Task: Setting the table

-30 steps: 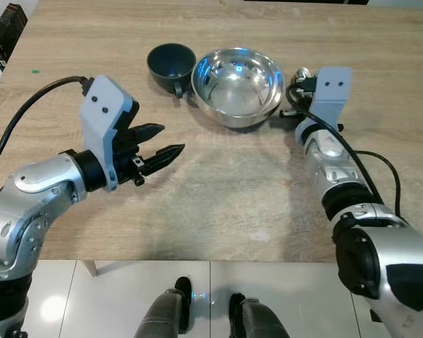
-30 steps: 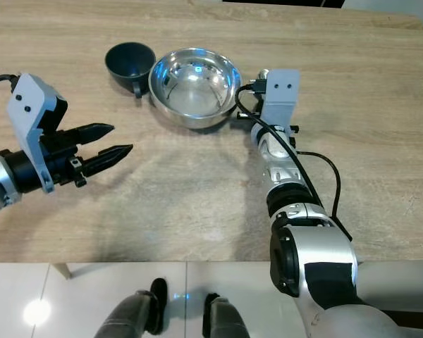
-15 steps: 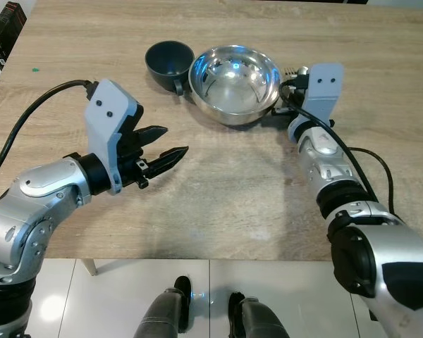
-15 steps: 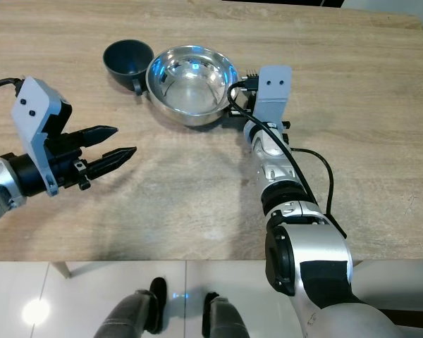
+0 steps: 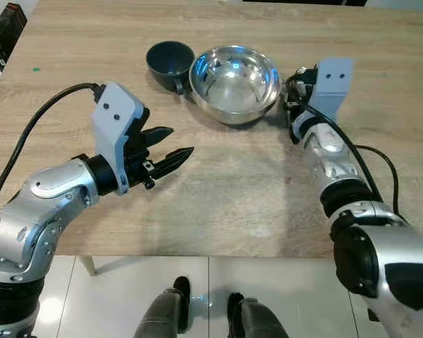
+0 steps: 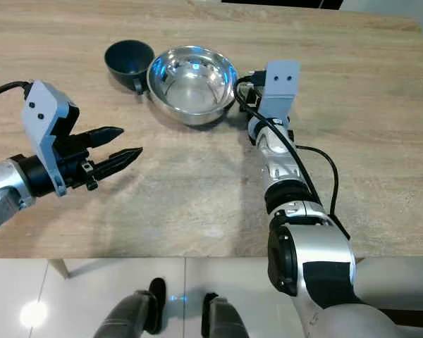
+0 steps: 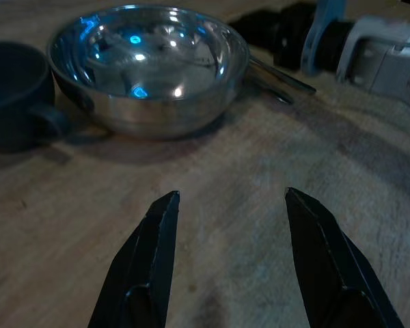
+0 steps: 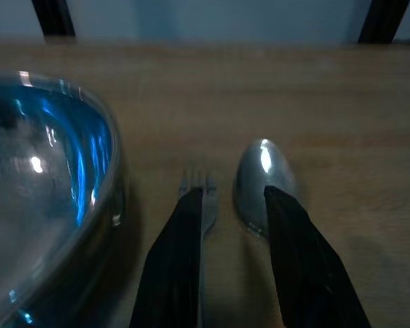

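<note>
A light wooden table point(image 5: 218, 190) stretched before me, its near edge giving way to white floor tiles point(image 5: 127, 296) where my own feet point(image 5: 175, 299) showed. My left arm point(image 5: 42, 204) reached in from the near left, and my right arm point(image 5: 338, 176) ran from the near right toward the far middle of the table. A shiny steel bowl point(image 5: 234, 81) stood at the far middle of the tabletop, upright and reflecting blue light. Just to its left sat a dark cup point(image 5: 169, 63), its handle turned toward the near side and its rim close against the bowl; whether the two touched, I could not tell.

My left gripper point(image 5: 168, 146) hovered above bare wood near and to the left of the bowl, its two black fingers point(image 7: 157, 253) spread apart and holding nothing, pointed toward the bowl and cup. My right gripper point(image 8: 232, 205) sat low at the table just right of the bowl, fingers parted with a narrow gap between them. Beneath those fingers lay a spoon point(image 8: 260, 181) and a fork point(image 8: 199, 188) side by side on the wood, the fork nearer the bowl and the spoon on its far side from the bowl. One finger lay over the fork and the other over the spoon; neither piece was clamped between them.
</note>
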`<state>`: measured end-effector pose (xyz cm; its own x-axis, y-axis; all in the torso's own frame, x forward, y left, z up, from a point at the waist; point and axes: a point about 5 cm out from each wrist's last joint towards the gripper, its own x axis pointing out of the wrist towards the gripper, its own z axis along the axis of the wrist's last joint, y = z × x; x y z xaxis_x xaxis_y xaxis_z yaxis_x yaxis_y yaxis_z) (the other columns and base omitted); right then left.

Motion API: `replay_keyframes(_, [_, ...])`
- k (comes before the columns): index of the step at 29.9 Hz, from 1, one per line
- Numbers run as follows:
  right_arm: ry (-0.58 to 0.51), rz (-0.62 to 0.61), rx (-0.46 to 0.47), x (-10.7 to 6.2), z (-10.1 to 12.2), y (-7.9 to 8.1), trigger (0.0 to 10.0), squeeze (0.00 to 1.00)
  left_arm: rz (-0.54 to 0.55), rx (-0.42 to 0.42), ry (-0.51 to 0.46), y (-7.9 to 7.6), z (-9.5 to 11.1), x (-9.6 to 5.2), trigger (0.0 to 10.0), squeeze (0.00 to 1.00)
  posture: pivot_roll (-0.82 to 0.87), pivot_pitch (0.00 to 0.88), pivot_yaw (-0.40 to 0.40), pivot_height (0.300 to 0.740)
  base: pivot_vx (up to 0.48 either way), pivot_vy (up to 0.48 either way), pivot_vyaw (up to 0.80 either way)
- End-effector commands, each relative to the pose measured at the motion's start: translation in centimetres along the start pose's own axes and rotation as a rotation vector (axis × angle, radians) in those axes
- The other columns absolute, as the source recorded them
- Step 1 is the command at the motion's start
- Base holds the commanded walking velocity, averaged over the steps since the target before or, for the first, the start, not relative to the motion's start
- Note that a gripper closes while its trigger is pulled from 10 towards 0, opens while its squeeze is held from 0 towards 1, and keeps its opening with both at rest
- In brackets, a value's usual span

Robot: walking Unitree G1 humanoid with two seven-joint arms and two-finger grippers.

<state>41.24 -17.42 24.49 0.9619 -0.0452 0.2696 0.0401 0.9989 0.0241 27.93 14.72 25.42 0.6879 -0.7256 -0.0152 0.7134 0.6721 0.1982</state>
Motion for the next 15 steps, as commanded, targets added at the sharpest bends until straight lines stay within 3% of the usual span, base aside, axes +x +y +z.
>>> replay_keyframes(1, [-0.050,-0.026,0.032,-0.6,0.3,-0.8,10.0,0.00,-0.004,-0.016,0.024,-0.3,-1.1,0.0,10.0,0.00,0.01,0.154,0.067,0.740,0.000,0.000,0.00])
replay_keyframes(7, [-0.119,-0.051,0.024,-3.4,0.2,-1.3,10.0,0.00,0.049,-0.044,0.030,-0.4,-2.2,-0.1,10.0,0.00,-0.02,0.128,0.077,0.740,0.000,0.000,0.00])
replay_keyframes(8, [-0.127,-0.057,0.031,-5.2,-0.2,-1.0,10.0,0.00,0.082,-0.052,0.026,-0.4,-2.6,0.1,10.0,0.00,-0.03,0.118,0.077,0.740,0.000,0.000,0.00])
replay_keyframes(10, [-0.131,-0.056,0.036,-5.9,-0.3,-0.8,10.0,0.00,0.092,-0.052,0.025,-0.4,-2.7,0.2,10.0,0.00,-0.03,0.115,0.076,0.740,0.000,0.000,0.00])
replay_keyframes(11, [-0.138,-0.051,0.047,-7.3,-0.6,-0.1,10.0,0.00,0.105,-0.064,0.017,-0.4,-2.9,0.3,10.0,0.00,-0.04,0.104,0.078,0.740,0.000,0.000,0.00])
replay_keyframes(15, [-0.133,-0.035,0.075,-9.0,-1.0,0.8,10.0,0.00,0.099,-0.068,0.010,-0.6,-3.0,0.3,10.0,0.00,-0.06,0.085,0.081,0.740,0.000,0.000,0.00])
